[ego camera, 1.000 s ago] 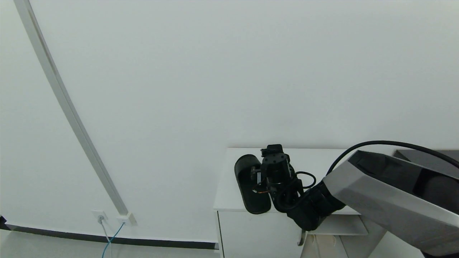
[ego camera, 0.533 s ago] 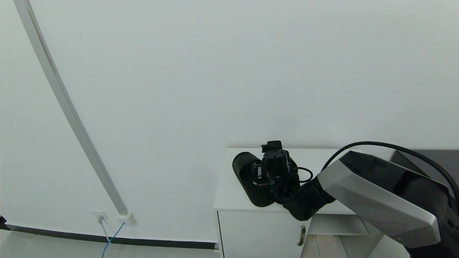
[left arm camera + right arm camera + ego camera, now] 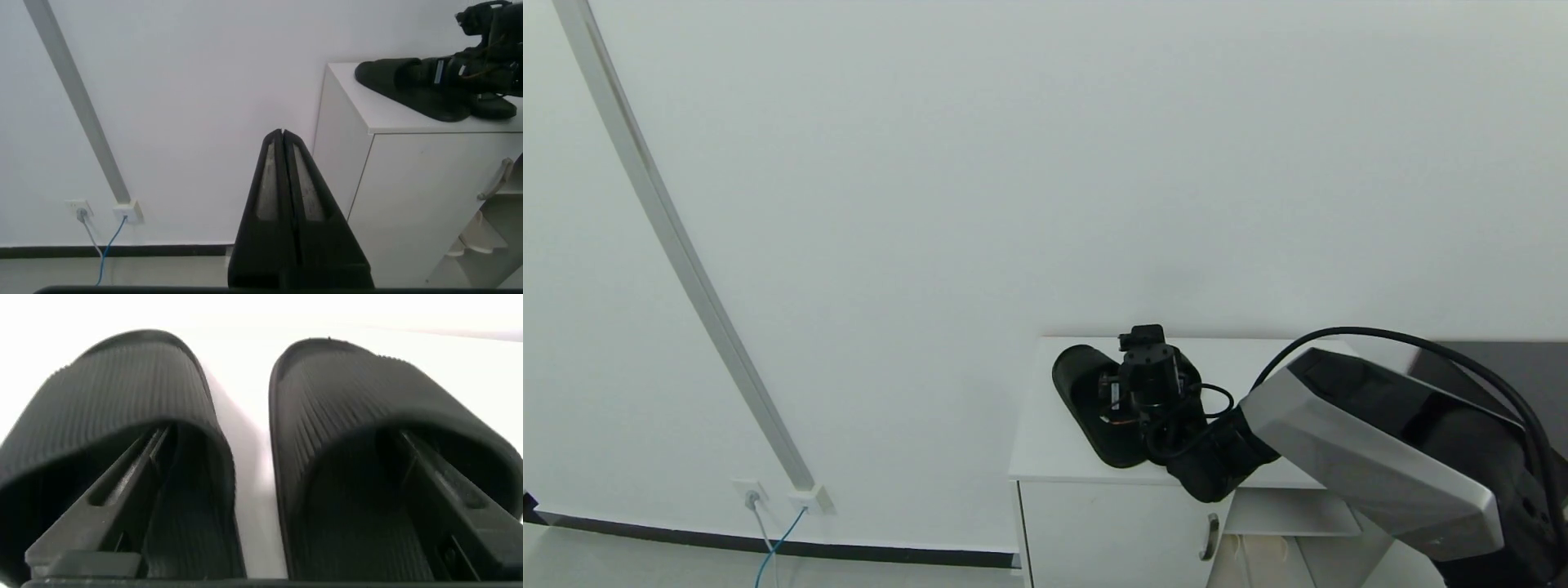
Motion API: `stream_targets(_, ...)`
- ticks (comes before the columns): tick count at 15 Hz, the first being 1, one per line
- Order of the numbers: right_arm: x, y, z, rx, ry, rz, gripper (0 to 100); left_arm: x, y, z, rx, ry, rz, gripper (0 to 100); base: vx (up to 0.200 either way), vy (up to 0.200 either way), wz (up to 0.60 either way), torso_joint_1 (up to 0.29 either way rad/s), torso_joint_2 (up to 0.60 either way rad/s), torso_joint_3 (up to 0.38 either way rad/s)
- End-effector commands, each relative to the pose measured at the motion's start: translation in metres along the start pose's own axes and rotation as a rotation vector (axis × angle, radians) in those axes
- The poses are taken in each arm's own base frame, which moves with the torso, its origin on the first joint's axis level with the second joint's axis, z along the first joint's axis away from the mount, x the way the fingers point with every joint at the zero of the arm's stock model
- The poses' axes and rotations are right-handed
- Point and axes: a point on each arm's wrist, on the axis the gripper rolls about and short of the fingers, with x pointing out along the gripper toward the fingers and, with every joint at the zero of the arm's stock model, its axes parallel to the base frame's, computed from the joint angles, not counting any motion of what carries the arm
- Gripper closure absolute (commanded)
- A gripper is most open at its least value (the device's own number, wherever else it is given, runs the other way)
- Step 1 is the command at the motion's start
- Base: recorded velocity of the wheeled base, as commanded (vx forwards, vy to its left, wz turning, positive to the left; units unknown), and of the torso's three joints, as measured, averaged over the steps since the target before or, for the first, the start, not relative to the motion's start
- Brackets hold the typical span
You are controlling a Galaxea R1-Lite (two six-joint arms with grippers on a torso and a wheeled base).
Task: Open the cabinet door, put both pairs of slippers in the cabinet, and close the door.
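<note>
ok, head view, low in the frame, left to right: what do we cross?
wall socket → black slipper on the cabinet top → cabinet door handle

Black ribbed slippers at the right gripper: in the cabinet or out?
Out. The black ribbed slippers rest on the white cabinet's top, with one finger of the right gripper under each strap.

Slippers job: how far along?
Done: the cabinet looks open, shelf showing beside the handled door. In hand: open right gripper has one finger under each strap of the black slippers on its top. Left: the black pair inside, door closed. Left gripper is shut, holding nothing.
</note>
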Motion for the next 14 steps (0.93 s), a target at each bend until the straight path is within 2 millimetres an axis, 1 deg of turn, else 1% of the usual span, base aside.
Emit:
stream_targets(1, -0.010, 0.000, 0.009, 0.000, 0.001, 0.035, 0, 0.000, 0.000, 0.000, 0.000, 0.001, 0.000, 100, 0.000, 0.000, 0.00, 0.000, 0.00, 0.000)
stream_targets(3, -0.005, 0.000, 0.006, -0.006, 0.011, 0.070, 0, 0.000, 0.000, 0.000, 0.000, 0.000, 0.000, 100, 0.000, 0.000, 0.00, 0.000, 0.00, 0.000)
stream_targets(7, 0.015, -0.001, 0.004, -0.004, 0.015, 0.059, 0, 0.000, 0.000, 0.000, 0.000, 0.001, 0.000, 100, 0.000, 0.000, 0.00, 0.000, 0.00, 0.000)
stream_targets(9, 0.021, 0.001, 0.004, -0.002, 0.012, 0.056, 0, 0.000, 0.000, 0.000, 0.000, 0.000, 0.000, 100, 0.000, 0.000, 0.00, 0.000, 0.00, 0.000)
stream_targets(14, 0.024, 0.002, -0.001, -0.012, 0.034, 0.076, 0, 0.000, 0.000, 0.000, 0.000, 0.001, 0.000, 100, 0.000, 0.000, 0.00, 0.000, 0.00, 0.000)
